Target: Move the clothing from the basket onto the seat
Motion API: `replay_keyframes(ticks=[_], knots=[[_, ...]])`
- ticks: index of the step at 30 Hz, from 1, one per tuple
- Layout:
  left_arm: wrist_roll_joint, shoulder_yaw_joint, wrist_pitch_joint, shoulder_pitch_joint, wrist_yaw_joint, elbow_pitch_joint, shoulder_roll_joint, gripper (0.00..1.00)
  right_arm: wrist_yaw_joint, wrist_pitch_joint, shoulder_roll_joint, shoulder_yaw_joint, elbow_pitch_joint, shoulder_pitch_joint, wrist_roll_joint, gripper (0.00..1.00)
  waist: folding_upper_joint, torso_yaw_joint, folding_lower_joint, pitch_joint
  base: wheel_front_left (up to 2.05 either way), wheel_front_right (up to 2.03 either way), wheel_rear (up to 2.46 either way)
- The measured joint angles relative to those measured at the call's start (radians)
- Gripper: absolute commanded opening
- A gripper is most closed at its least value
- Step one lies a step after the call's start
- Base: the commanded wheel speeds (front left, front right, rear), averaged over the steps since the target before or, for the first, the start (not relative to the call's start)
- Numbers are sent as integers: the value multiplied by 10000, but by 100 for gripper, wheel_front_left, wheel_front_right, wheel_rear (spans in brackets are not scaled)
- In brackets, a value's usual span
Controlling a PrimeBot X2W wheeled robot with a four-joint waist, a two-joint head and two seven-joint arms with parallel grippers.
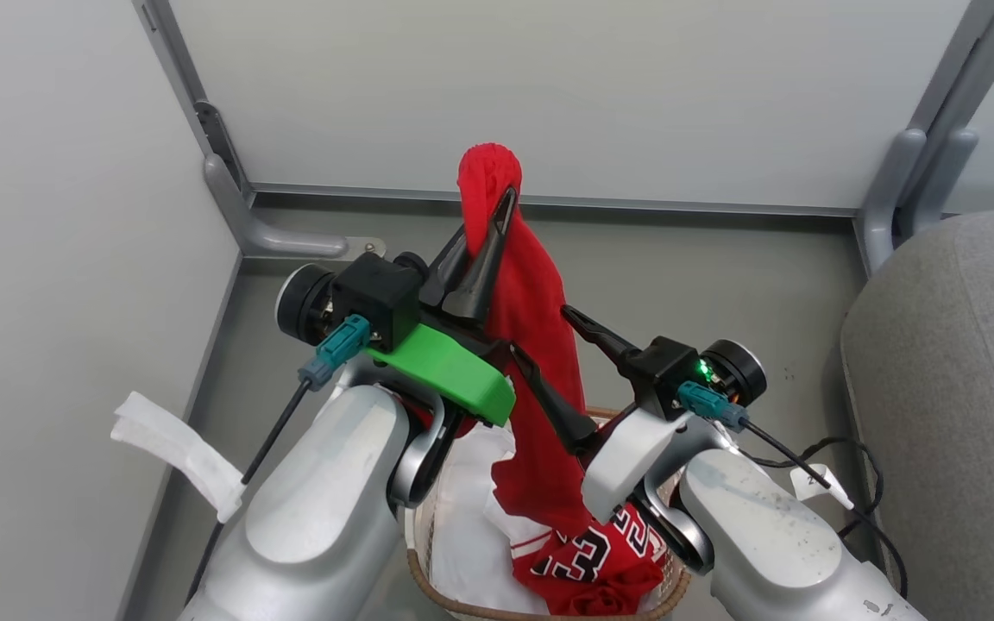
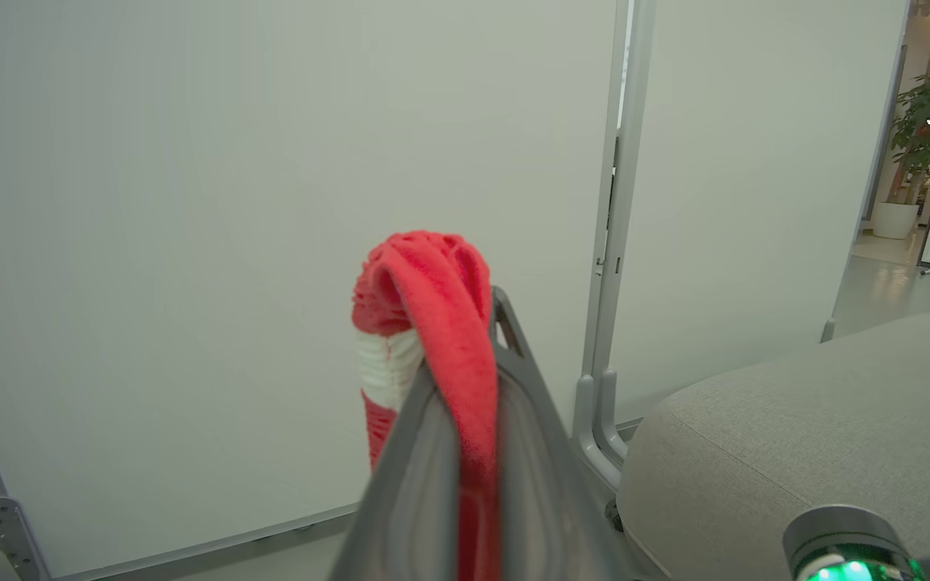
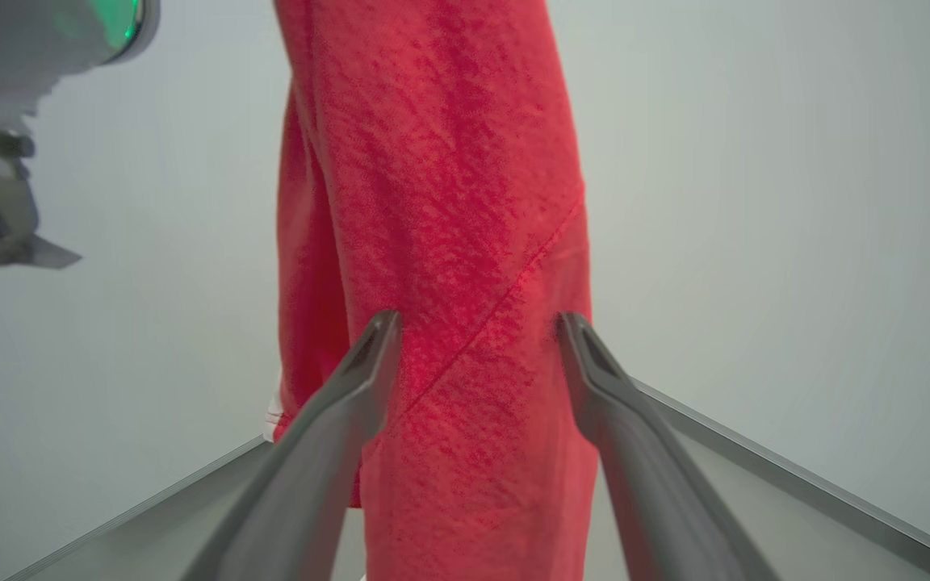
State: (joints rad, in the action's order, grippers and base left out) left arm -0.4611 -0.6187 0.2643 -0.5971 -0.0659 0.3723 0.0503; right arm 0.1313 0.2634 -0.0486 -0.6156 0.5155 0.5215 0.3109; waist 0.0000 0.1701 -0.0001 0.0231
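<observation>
Grey seat (image 1: 954, 388) bare: left end effector (image 1: 506, 203) pinches raised red shorts (image 1: 536, 276), right end effector (image 1: 540, 328) spread open, jersey (image 1: 588, 556) lying in basket (image 1: 454, 604)

The head view looks steeply down from above both arms onto the basket (image 1: 418, 573) near the robot, with the seat (image 1: 954, 388) at right and wall panels (image 1: 549, 86) far. The left wrist view faces level along the left gripper (image 2: 465, 347) toward those panels, with the seat at right. The right wrist view looks along the right gripper (image 3: 477, 323) from very near. All three views share the hanging shorts (image 1: 531, 302) — both wrist views see them close up.
</observation>
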Motion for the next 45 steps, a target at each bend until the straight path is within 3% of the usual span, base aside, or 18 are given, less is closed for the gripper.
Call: replay_keyframes(ticks=[10,11,13,22,23,24,25,33,45], knots=[[-493,-905,0,-188,215,-215,2,0,0,0,-4,-495,1126,375,441,100,0,778,0,-40,0,0,0],[-533,-957,0,-196,222,-234,0,0,0,0,2,-554,1216,419,539,82,0,831,0,-42,0,0,0],[-623,-1011,0,-198,245,-234,2,0,0,0,4,-734,1371,439,686,0,0,902,0,-49,0,0,0],[-443,-681,0,-180,408,-100,6,0,0,0,4,-451,1300,255,1037,0,0,570,0,-67,0,0,0],[-345,-646,0,-177,412,-79,6,10,0,0,2,-372,1229,185,1041,0,0,500,0,-69,0,0,0],[-251,-642,4,-159,414,21,0,65,0,-2,6,-222,1120,107,1039,0,0,407,0,-69,0,0,0],[-159,-594,4,-77,433,81,0,100,0,0,6,-86,1005,28,1034,0,0,300,0,-69,0,0,0],[596,48,4,681,199,320,13,100,0,-2,0,1304,224,-666,629,0,0,-828,0,-16,0,0,0],[1565,897,4,2020,-326,46,6,100,0,-2,-4,2594,-1172,-1302,144,0,0,-3320,1,204,0,0,0]])
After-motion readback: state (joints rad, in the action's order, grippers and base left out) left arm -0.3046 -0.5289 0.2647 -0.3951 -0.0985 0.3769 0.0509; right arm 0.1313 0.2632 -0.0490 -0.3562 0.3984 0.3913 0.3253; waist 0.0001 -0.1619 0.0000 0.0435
